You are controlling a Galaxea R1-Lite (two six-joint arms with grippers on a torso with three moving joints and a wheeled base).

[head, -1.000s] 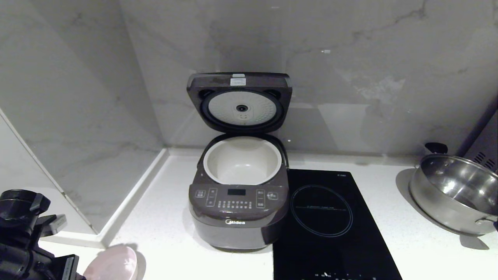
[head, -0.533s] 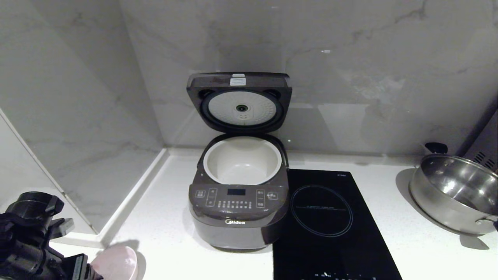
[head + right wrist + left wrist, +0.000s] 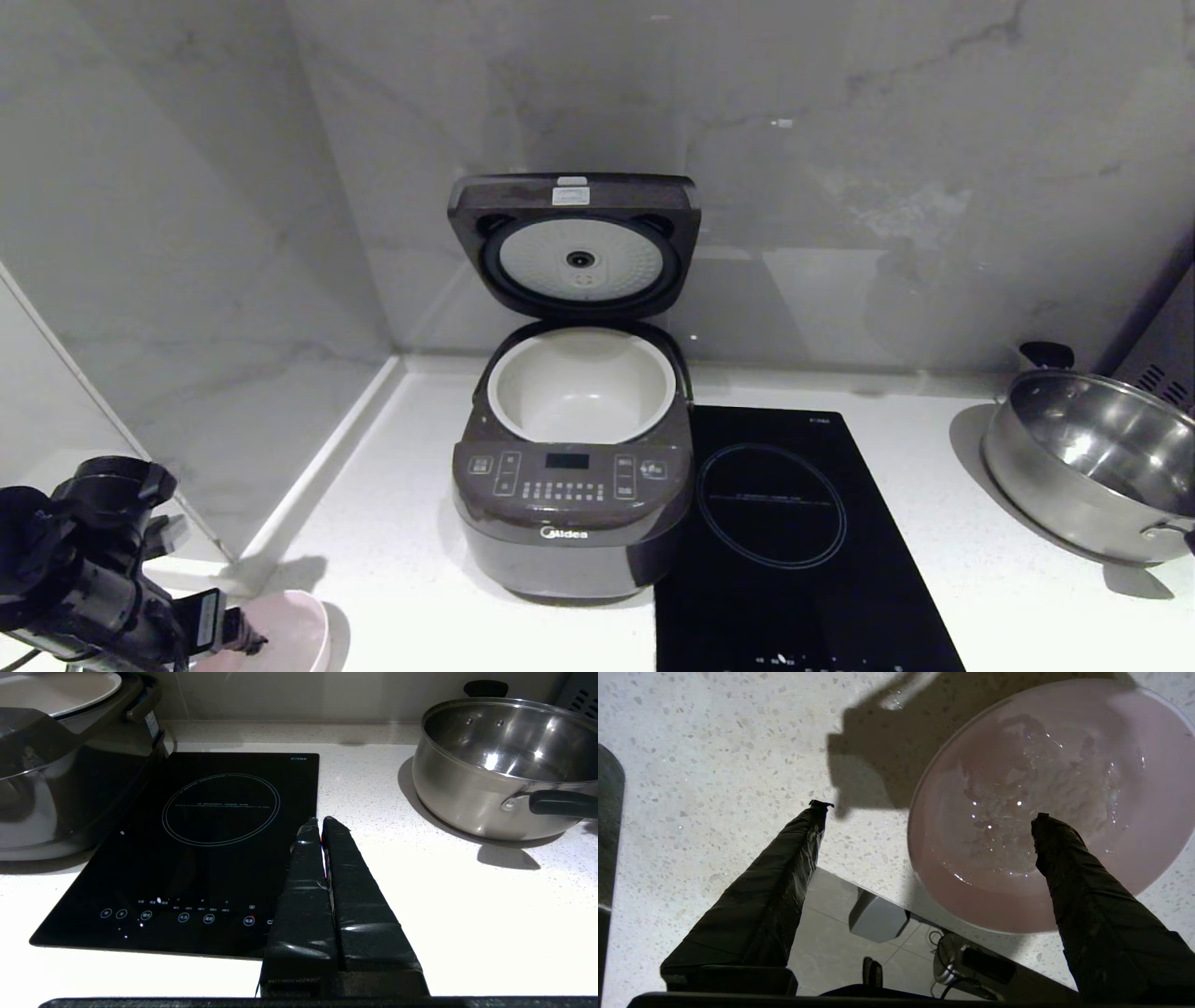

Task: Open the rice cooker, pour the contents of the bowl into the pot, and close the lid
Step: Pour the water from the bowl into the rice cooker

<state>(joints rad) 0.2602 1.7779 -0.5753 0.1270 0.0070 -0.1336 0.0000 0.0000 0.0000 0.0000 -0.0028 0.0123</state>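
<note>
Two fingers of the left gripper [image 3: 930,812] spread wide, holding nothing — one over the bowl [image 3: 1057,802], one over the counter [image 3: 714,765].
Bowl sits at the counter's near-left edge, well apart from the rice cooker [image 3: 574,523], whose lid [image 3: 574,245] stands raised; right gripper [image 3: 321,822] pressed closed beside the hob [image 3: 187,849].

One rice cooker [image 3: 571,485], one bowl [image 3: 1052,802], one hob [image 3: 794,541], one steel pan [image 3: 1088,462].

Cool, even overhead light falls across the white tabletop [image 3: 392,523], dimmer in the left wall corner. The steel pan [image 3: 495,760] shows bright glare spots and casts a soft shadow. The bowl [image 3: 1055,802] lies beside the left claw's [image 3: 929,812] hard-edged shadow, its wet inside glinting.
</note>
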